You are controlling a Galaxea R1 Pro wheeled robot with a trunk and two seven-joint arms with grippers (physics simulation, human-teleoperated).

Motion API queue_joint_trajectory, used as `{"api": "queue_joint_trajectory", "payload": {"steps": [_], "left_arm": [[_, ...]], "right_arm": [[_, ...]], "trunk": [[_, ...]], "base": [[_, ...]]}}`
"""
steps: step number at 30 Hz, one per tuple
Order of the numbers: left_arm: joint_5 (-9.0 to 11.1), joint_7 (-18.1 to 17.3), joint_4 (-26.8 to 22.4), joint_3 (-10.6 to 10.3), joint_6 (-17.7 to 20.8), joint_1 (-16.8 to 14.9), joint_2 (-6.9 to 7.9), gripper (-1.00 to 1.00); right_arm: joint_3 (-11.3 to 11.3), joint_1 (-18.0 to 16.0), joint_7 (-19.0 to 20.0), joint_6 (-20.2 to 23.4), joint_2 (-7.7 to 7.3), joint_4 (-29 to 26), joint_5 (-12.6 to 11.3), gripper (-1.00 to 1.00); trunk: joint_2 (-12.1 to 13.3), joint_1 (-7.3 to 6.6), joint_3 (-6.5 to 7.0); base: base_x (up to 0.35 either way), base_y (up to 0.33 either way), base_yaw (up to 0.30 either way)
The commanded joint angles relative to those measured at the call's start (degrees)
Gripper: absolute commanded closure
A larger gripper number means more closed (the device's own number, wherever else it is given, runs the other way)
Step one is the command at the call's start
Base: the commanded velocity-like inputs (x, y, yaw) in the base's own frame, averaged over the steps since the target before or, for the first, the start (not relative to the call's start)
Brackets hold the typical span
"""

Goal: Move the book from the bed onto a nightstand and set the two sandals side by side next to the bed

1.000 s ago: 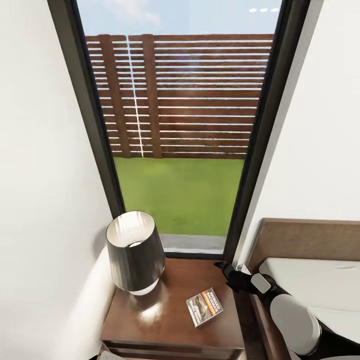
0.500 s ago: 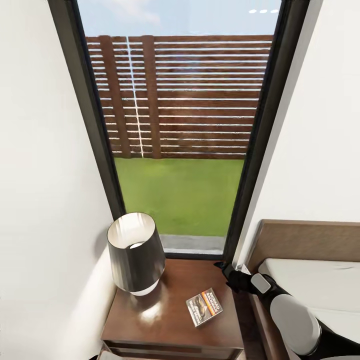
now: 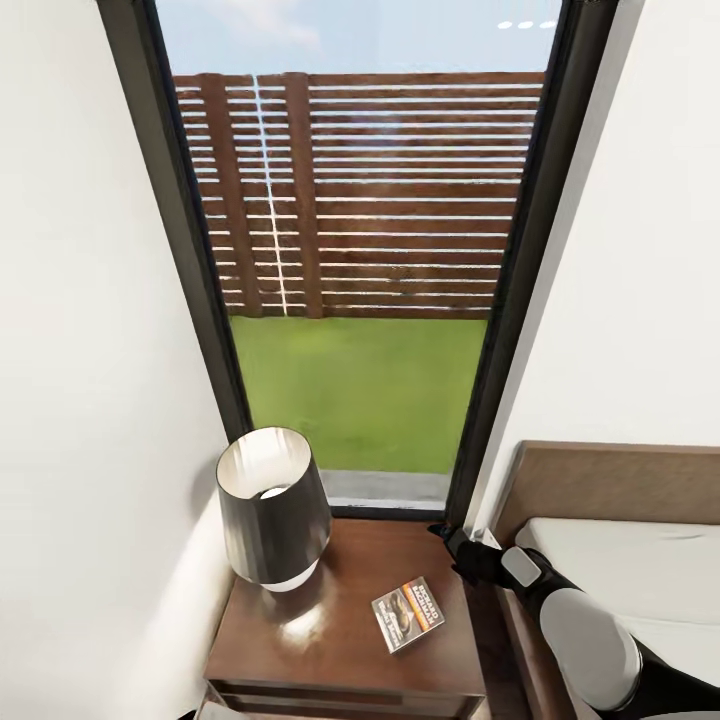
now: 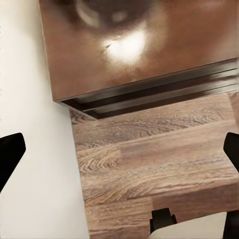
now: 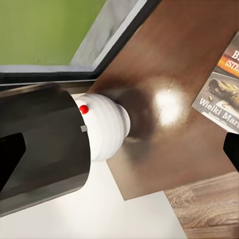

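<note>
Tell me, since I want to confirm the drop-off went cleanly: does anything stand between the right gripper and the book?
Nothing visible does. The book lies flat on the nightstand, apart from the lamp, which stands on the far side of it from the right gripper. That gripper hangs open above the nightstand's bedside edge.

The thin dark grey paperback book with an orange band (image 3: 409,614) lies flat on the glossy dark reddish-brown wood nightstand (image 3: 300,650), near its right edge. The black-shaded lamp with a white base (image 3: 272,508) stands at its back left corner. The large bed with a light-grey mattress (image 3: 640,570) is just right of the nightstand, and the tall dark-framed window (image 3: 350,270) is behind it.
</note>
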Motion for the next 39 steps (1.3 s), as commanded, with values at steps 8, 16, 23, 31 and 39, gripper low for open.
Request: {"api": "queue_joint_trajectory", "payload": {"steps": [8, 16, 23, 31, 39], "left_arm": [[0.54, 0.24, 0.0, -0.5, -0.17, -0.04, 0.03, -1.0], [0.54, 0.24, 0.0, -0.5, -0.17, -0.04, 0.03, -1.0], [0.54, 0.24, 0.0, -0.5, -0.17, -0.04, 0.03, -1.0], [0.54, 0.24, 0.01, -0.51, -0.17, -0.04, 0.03, -1.0], [0.54, 0.24, 0.06, -0.5, -0.17, -0.04, 0.03, -1.0]], "right_arm": [[0.06, -0.02, -0.08, 0.35, 0.0, -0.06, -0.57, -1.0], [0.04, -0.02, -0.08, 0.35, 0.0, -0.06, -0.57, -1.0], [0.07, -0.02, -0.08, 0.35, 0.0, -0.06, -0.57, -1.0], [0.07, -0.02, -0.08, 0.35, 0.01, -0.05, -0.57, -1.0], [0.03, -0.02, -0.08, 0.35, 0.01, -0.04, -0.57, -1.0]], "trunk": [[3.15, -1.75, 1.36], [6.36, -3.5, 2.79], [9.17, -5.04, 4.05], [11.98, -6.58, 5.31], [11.98, -6.58, 5.31]], "base": [[0.0, 0.0, 0.0], [0.0, 0.0, 0.0], [0.0, 0.0, 0.0], [0.0, 0.0, 0.0], [0.0, 0.0, 0.0]]}}
